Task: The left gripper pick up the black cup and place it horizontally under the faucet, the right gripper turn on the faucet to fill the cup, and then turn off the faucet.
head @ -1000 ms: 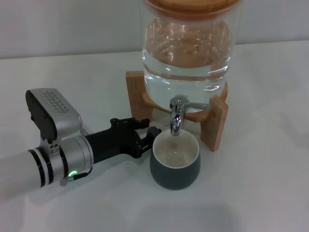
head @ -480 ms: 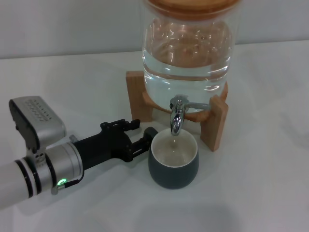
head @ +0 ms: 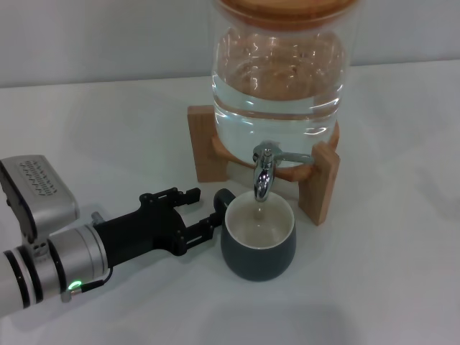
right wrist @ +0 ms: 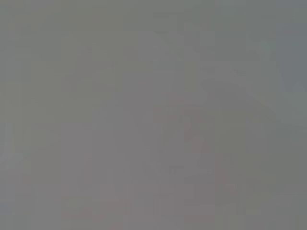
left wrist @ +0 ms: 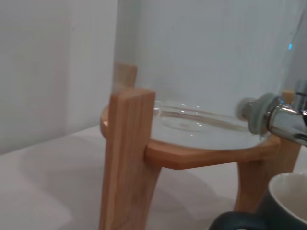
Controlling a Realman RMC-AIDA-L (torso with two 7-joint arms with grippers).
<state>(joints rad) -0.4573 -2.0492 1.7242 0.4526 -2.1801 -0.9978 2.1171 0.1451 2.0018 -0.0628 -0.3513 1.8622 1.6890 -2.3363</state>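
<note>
The black cup (head: 259, 241) stands upright on the white table, its off-white inside directly below the spout of the chrome faucet (head: 263, 176). Its small handle (head: 224, 195) points toward my left gripper (head: 205, 209), which lies low on the table just left of the cup, open, with nothing between its fingers and a small gap to the handle. The left wrist view shows the faucet (left wrist: 283, 120) and the cup's rim (left wrist: 288, 201) close by. The faucet's lever points to the right. My right gripper is out of view; its wrist view shows only flat grey.
The faucet is fixed to a big clear glass jar (head: 280, 79) of water, which rests on a wooden stand (head: 320, 183) right behind the cup. One stand leg (left wrist: 127, 158) is near the left gripper. White table surrounds them.
My left arm has drawn back to the lower left, away from the cup. Its fingers have come off the handle. The cup stays under the faucet.
</note>
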